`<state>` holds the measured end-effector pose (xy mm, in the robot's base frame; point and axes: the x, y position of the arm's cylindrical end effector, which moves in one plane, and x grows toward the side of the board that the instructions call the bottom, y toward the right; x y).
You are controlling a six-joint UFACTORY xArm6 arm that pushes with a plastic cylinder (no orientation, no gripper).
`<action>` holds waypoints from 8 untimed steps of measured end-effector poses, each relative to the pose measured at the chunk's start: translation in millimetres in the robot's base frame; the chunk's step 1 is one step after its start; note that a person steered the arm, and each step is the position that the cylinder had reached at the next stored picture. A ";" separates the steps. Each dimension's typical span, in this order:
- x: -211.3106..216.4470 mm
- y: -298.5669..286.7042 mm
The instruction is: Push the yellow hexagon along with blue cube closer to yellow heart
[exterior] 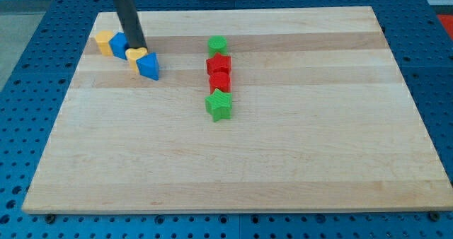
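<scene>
The yellow hexagon (104,42) lies near the board's top left corner. The blue cube (119,45) touches its right side. The yellow heart (137,58) sits just right of and below the cube, with a blue triangle (149,67) against its lower right. My tip (136,48) is down between the blue cube and the yellow heart, at the heart's upper edge. The rod leans up toward the view's top left and hides part of the cube.
A column of blocks stands in the upper middle: a green block (217,45), a red block (219,63), a second red block (220,81) and a green star (219,105). The wooden board (283,161) rests on a blue pegboard table.
</scene>
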<state>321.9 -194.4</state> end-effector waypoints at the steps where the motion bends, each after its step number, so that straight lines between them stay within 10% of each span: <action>1: 15.1 -5.6; 3: 7.8 10.1; 5: -88.7 37.5; 8: -111.1 -110.7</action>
<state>210.8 -305.1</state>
